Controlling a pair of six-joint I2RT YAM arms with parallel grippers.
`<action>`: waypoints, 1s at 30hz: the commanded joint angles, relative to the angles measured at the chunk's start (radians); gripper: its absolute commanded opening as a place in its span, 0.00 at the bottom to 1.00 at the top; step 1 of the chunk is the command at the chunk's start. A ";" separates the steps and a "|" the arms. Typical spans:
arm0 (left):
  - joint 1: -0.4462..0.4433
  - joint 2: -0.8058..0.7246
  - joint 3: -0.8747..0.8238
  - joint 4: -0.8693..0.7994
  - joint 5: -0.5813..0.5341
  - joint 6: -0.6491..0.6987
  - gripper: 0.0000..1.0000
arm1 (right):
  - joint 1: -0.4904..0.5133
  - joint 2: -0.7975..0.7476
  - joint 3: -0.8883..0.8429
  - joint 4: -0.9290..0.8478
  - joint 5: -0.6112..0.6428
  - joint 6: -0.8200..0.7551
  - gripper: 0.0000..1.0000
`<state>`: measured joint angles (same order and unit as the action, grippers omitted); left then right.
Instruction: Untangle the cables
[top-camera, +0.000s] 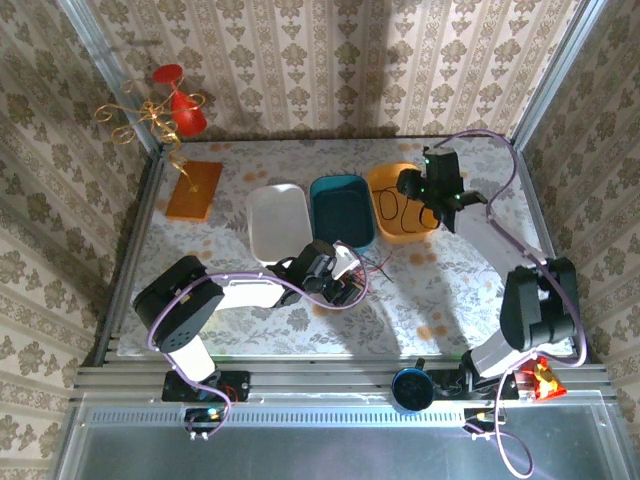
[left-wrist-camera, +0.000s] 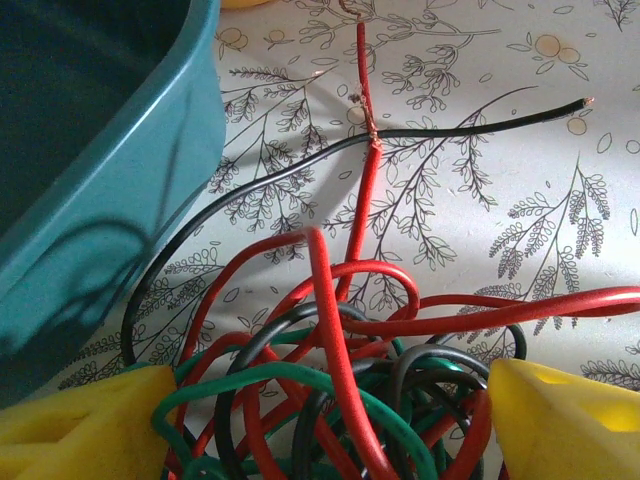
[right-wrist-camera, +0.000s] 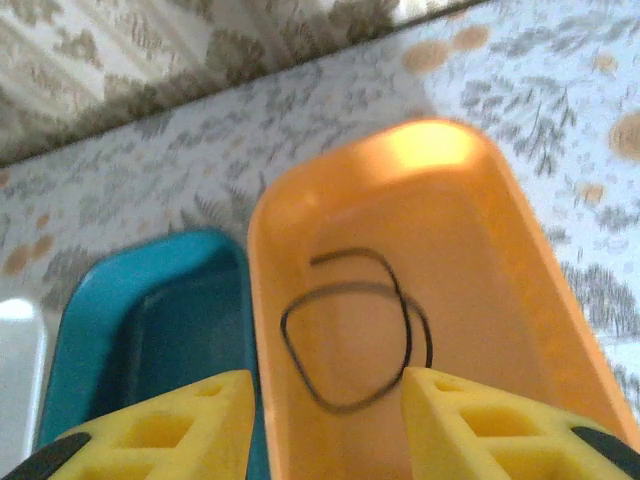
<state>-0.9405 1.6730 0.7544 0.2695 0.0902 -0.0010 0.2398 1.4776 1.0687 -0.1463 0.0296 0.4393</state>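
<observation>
the left hand (left-wrist-camera: 325, 405) is held wide, set either side of the tangled red, green and black cables (left-wrist-camera: 330, 330), which lie on the bench (left-wrist-camera: 480, 200) just beside the teal tray (left-wrist-camera: 100, 200). the right hand (right-wrist-camera: 325, 385) is seen partly spread and empty above the orange tray (right-wrist-camera: 470, 200), in which a loose black cable (right-wrist-camera: 345, 289) is coiled.
</observation>
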 joint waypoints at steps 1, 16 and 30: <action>0.011 -0.026 -0.020 -0.025 0.005 -0.022 0.81 | 0.083 -0.075 -0.116 -0.097 -0.023 -0.050 0.44; 0.014 -0.014 -0.006 -0.030 0.025 -0.016 0.81 | 0.219 0.026 -0.291 -0.180 -0.052 -0.021 0.39; 0.010 -0.007 0.000 -0.030 0.025 -0.017 0.81 | 0.297 0.097 -0.324 -0.215 0.127 0.066 0.08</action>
<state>-0.9344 1.6722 0.7528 0.2707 0.1055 -0.0006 0.5285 1.5719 0.7738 -0.3252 0.1131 0.4652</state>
